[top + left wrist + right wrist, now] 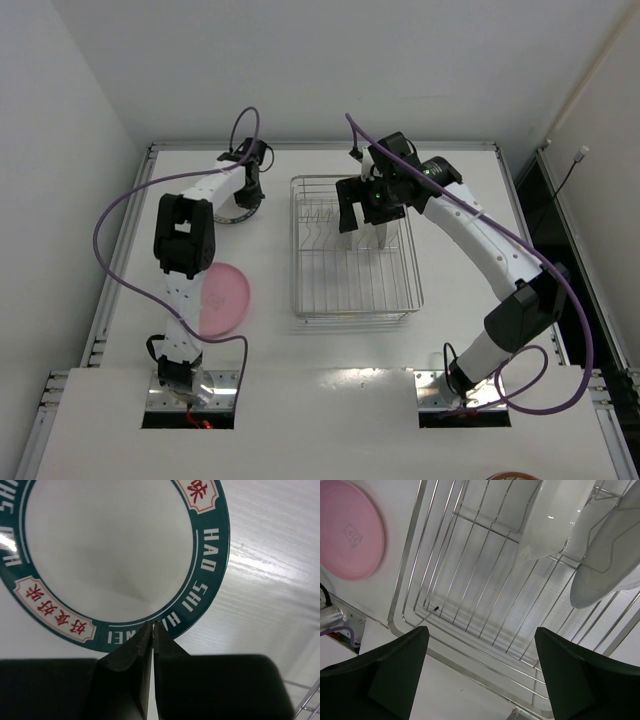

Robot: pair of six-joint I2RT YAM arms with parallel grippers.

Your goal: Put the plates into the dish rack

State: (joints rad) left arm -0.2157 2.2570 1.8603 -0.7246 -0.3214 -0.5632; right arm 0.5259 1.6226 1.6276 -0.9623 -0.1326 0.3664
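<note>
The left gripper's (152, 626) fingers (129, 656) are pressed together with no gap between them. Their tips sit at the near edge of the patterned plate (107, 555). Whether they touch its dark blue-green rim cannot be told. That rim carries white letters and red characters in pale panels. The plate lies flat on the white table (270, 570), at the far left, well apart from the dish rack (293, 250).

The right gripper's (481, 630) fingers (395, 675) are spread wide and hold nothing. They hang over the wire floor of the rack (470, 580). Beyond them, toward the far end of the rack, a white plate (547, 515) and a second white plate (612, 555) stand on edge among the wires, side by side.

In the top view the right gripper (363, 215) hovers above the far half of the rack and the left gripper (248, 195) reaches to the far left. The pink plate (225, 298) lies flat on the table (460, 340), left of the rack and nearer, outside it, its left part hidden under the left arm.
</note>
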